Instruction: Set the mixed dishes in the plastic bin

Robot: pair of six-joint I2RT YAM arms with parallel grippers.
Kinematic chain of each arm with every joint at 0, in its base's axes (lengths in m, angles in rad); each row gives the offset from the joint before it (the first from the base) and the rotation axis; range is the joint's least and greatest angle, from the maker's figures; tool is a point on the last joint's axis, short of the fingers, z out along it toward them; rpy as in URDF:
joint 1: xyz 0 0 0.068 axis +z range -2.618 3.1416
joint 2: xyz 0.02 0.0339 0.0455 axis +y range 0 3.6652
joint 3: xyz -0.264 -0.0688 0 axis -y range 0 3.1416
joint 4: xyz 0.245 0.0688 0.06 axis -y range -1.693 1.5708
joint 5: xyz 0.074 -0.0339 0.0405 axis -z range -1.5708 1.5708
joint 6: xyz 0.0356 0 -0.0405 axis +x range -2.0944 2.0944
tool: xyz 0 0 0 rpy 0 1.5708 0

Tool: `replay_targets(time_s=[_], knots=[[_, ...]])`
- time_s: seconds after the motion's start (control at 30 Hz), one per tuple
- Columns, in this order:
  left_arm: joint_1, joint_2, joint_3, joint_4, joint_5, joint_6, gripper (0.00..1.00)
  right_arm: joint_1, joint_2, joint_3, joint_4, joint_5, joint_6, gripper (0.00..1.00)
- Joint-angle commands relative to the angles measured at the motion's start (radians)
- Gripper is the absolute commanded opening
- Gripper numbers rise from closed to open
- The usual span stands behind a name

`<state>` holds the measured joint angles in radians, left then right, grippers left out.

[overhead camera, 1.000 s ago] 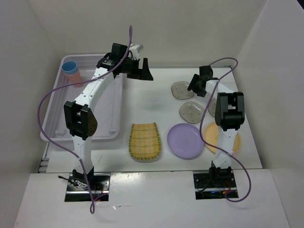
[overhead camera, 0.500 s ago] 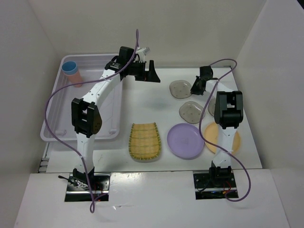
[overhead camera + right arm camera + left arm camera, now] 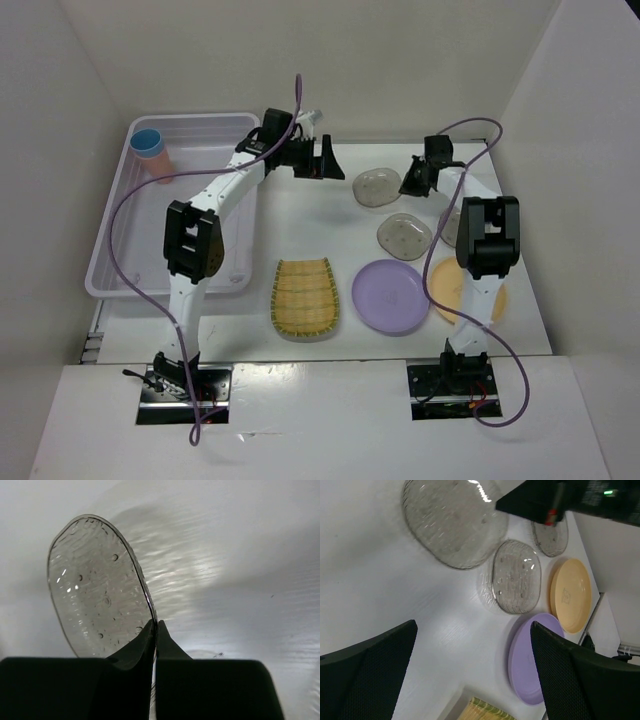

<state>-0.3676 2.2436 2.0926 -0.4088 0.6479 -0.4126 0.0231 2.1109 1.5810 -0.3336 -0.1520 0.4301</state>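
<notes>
The right gripper [image 3: 154, 630] is closed tight on the rim of a small translucent grey dimpled plate [image 3: 95, 595], its two black fingers pinching the thin edge between them. In the right wrist view the plate stands tilted off the white table [image 3: 300, 220], its shadow beneath it; whether its far edge touches the surface cannot be told. From above, this plate lies at the far middle of the table, well apart from the large translucent white rectangular plastic bin [image 3: 110, 240] on the left.

The left gripper [image 3: 328, 160] hangs over the table just right of the bin's far corner, its fingers spread wide and holding nothing.

A second small translucent grey plate [image 3: 403, 236] lies flat just nearer than the held one. A third translucent grey piece [image 3: 551, 536] shows beside it, half hidden by the right arm. Nearer the arms, a yellow ribbed rectangular tray [image 3: 303, 297], a round lilac plate [image 3: 390, 296] and a round orange plate [image 3: 445, 290] lie in a row (the orange one partly behind the right arm).

In the bin's far left corner, a blue cup [image 3: 147, 141] seems to sit nested in a pink cup [image 3: 160, 168].
</notes>
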Motion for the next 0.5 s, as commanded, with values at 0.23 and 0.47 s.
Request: replay_targets(time_s=[0.23, 0.47], knots=[[-0.014, 0.103, 0.020, 0.106, -0.024, -0.095, 1.00, 0.080, -0.232, -0.033, 0.030, -0.061, -0.040, 0.00], [-0.014, 0.126, 0.034, 0.151, 0.007, -0.132, 1.00, 0.113, -0.264, -0.062, 0.030, -0.081, -0.040, 0.00]])
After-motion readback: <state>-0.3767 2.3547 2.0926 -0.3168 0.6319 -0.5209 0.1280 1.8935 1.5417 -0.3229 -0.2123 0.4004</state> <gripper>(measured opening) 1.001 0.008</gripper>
